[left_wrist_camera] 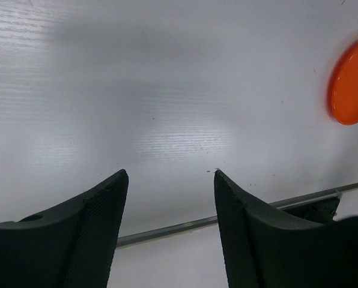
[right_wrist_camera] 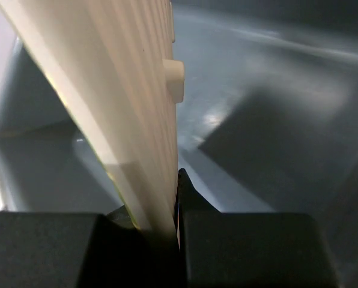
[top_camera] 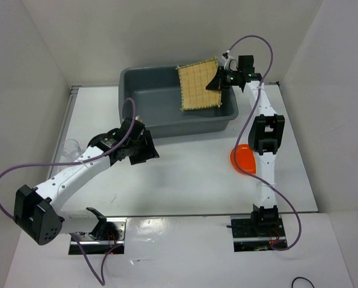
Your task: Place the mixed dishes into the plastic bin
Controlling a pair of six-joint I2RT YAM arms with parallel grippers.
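My right gripper is shut on the right edge of the tan bamboo mat and holds it above the right half of the grey plastic bin. In the right wrist view the mat stands edge-on between my closed jaws, with the bin's floor below. The orange dish lies on the table by the right arm and shows in the left wrist view. The clear cup stands at the far left. My left gripper is open and empty over the table in front of the bin. The black dish is out of view.
White walls enclose the table on the left, back and right. A metal strip marks the table's front edge. Purple cables loop from both arms.
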